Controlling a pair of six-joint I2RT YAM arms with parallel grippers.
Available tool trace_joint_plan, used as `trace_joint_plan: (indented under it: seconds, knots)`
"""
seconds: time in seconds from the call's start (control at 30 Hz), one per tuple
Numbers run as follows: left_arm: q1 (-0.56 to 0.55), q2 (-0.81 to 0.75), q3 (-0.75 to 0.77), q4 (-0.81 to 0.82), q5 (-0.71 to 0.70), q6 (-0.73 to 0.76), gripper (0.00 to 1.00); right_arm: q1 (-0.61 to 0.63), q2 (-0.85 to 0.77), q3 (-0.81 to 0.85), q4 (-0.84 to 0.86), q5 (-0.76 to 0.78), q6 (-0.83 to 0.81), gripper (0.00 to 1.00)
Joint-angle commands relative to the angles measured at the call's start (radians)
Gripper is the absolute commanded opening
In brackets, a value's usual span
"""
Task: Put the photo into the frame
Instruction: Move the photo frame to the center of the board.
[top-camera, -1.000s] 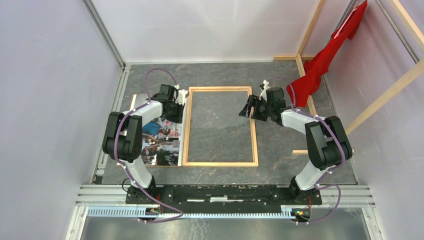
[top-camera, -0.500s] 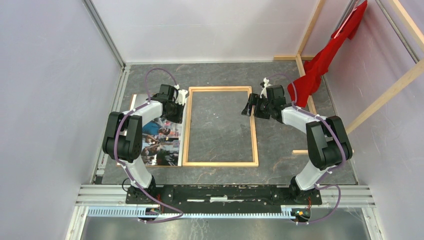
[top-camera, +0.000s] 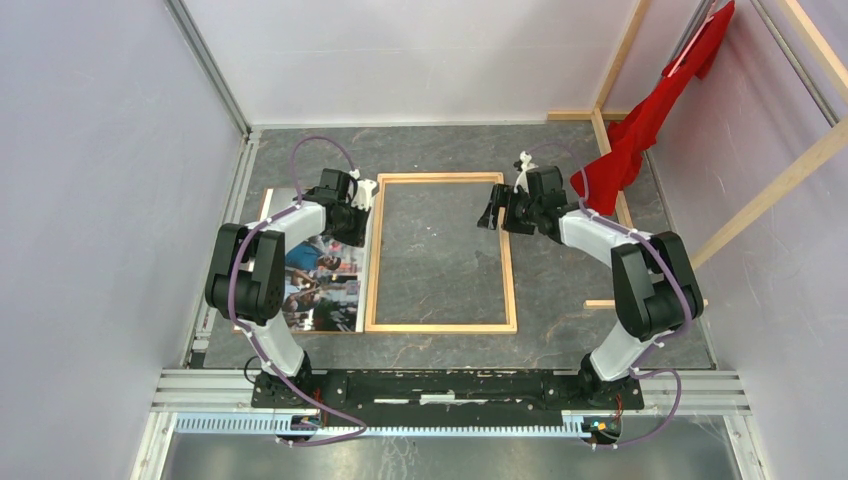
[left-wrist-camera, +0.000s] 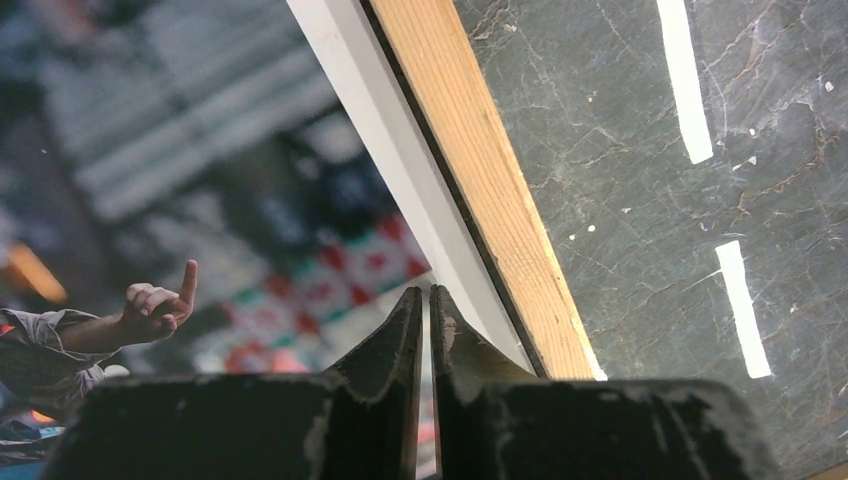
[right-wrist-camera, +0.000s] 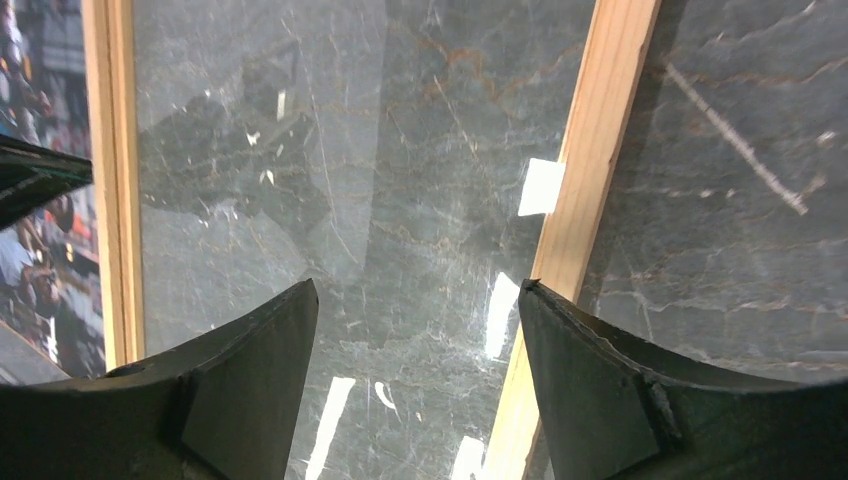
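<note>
Top, left-wrist and right-wrist views of the workspace. The dark veined table carries all the items, with pale walls on three sides. The frame, thin light wood around a clear pane, lies flat at the table's centre with its long sides running near to far; the table's veining shows through the pane. The photo lies picture side up just left of the frame, outside it, its white right border running along the frame's left rail. A brown board shows as a strip at the photo's far left edge. Wooden beams stand at the far right, and a red cloth hangs from them. The left gripper is clenched, its tips at the photo's white border beside the left rail; whether paper is pinched between them cannot be told. The right gripper is released, jaws wide and holding nothing, over the pane by the frame's right rail near its far right corner
</note>
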Motion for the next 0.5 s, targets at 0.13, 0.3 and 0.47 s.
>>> trace_joint_plan:
  seconds: [0.13,0.3,0.47]
  knots:
    - [-0.059,0.015,-0.009,0.037,-0.001,-0.027,0.13,-0.04,-0.059,0.075,-0.038,0.024,-0.021,0.81]
    - [-0.098,0.029,0.016,0.036,-0.015,-0.032,0.13,-0.045,-0.08,0.06,-0.057,0.038,-0.031,0.83]
    - [-0.101,0.03,0.051,0.016,-0.035,-0.023,0.13,0.012,-0.098,0.069,-0.066,0.085,-0.024,0.83]
